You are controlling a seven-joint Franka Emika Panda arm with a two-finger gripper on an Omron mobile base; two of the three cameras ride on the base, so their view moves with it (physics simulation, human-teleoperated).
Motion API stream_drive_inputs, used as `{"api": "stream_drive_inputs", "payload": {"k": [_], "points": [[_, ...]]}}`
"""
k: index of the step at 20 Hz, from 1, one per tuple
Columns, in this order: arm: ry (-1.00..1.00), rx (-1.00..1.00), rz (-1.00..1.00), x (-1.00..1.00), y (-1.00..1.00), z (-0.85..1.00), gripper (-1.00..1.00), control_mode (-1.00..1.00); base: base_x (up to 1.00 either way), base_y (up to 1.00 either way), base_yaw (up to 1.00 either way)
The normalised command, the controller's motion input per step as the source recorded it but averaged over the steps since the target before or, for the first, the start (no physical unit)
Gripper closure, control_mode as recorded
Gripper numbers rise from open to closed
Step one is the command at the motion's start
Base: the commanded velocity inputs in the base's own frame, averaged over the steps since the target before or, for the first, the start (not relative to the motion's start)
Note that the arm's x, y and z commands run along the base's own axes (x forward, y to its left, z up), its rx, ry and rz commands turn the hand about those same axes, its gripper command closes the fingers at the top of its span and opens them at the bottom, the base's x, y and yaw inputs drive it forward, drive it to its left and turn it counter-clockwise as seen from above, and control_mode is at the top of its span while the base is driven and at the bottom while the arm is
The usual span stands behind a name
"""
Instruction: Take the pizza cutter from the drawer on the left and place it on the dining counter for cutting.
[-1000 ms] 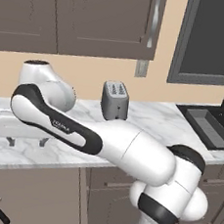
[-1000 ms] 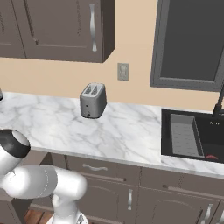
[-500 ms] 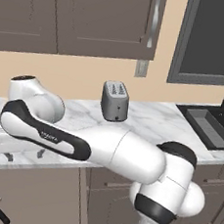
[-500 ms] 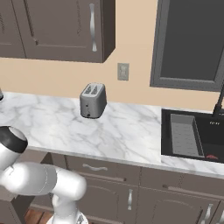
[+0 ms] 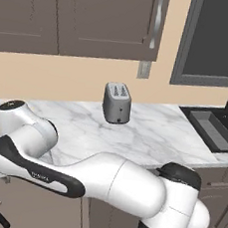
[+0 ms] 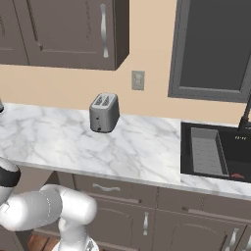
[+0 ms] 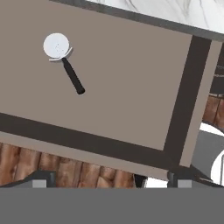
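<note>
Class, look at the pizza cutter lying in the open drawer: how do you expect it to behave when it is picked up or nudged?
The pizza cutter looks rigid, so it probably won't flex. Its round wheel blade could let it roll or pivot if pushed sideways. The thin black handle lies flat on the drawer floor, so a grasp there may be fiddly and the wheel end might tip down.

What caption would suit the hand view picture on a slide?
Looking down into the open drawer, where the pizza cutter lies alone on the bare floor, wheel blade toward the marble counter edge.
</note>
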Motion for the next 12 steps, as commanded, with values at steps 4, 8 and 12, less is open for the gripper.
{"api": "stream_drive_inputs", "payload": {"k": [4,8,12], "points": [[0.00,0.01,0.00,0.12,-0.01,-0.36,-1.00,-1.00,0.00,0.00,0.00],[0.06,0.05,0.00,0.11,0.00,-0.57,-1.00,-1.00,0.00,0.00,0.00],[0.02,0.00,0.00,0.07,0.00,-0.49,-1.00,-1.00,0.00,0.00,0.00]]}}
